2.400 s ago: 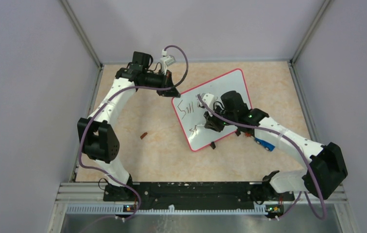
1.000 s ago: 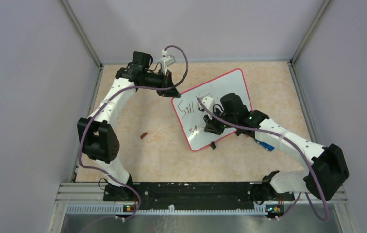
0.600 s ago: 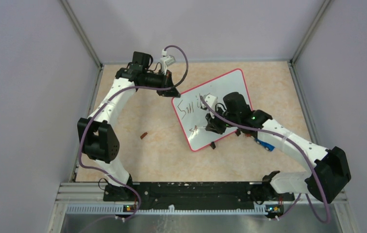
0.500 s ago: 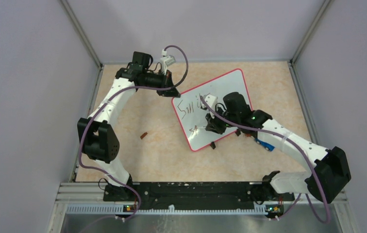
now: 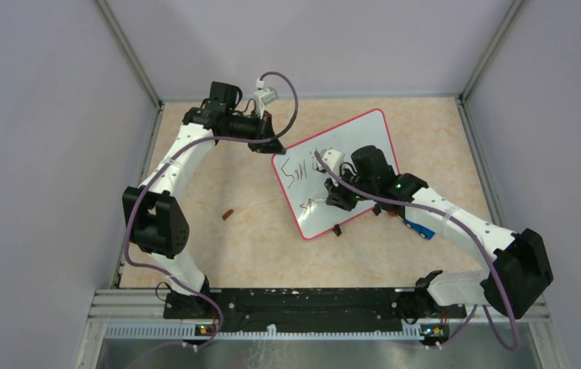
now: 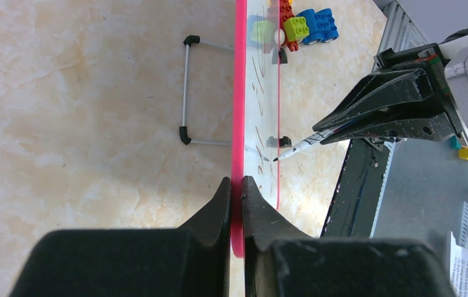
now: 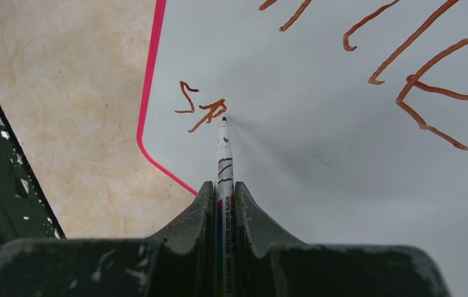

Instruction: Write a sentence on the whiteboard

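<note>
Sentence: you have two rows of brownish-red writing [image 7: 417, 93] on the go. The upper row has several large strokes; the lower row has only two small marks, near the board's near-left corner.
Whiteboard: one whiteboard [image 5: 364, 134], turned askew on the bench [image 5: 226, 254], right of centre in the far half.
Marker: one white marker [image 7: 224, 151], its dark tip at the board face just beside the second small mark.
Right gripper: your right gripper [image 7: 222, 189] is clamped on the marker's barrel, fingers close together around it. The arm reaches from the near right base, forearm low, wrist over the board's lower half.
Left gripper: your left gripper [image 6: 236, 185] pinches the board's pink rim at the far-left corner. That arm rises from the near left base and bends over at the elbow towards the board.
Top view only: both arms whole, and one small brown item [image 5: 228, 214] lying alone on the bench, left of the board.
Left wrist view only: the board edge-on, one thin wire stand [image 6: 186, 93] with black ends beside the rim, and one cluster of toy bricks [image 6: 306, 25], blue, green and red, past the far end.
Right wrist view only: the stroke shapes up close.
</note>
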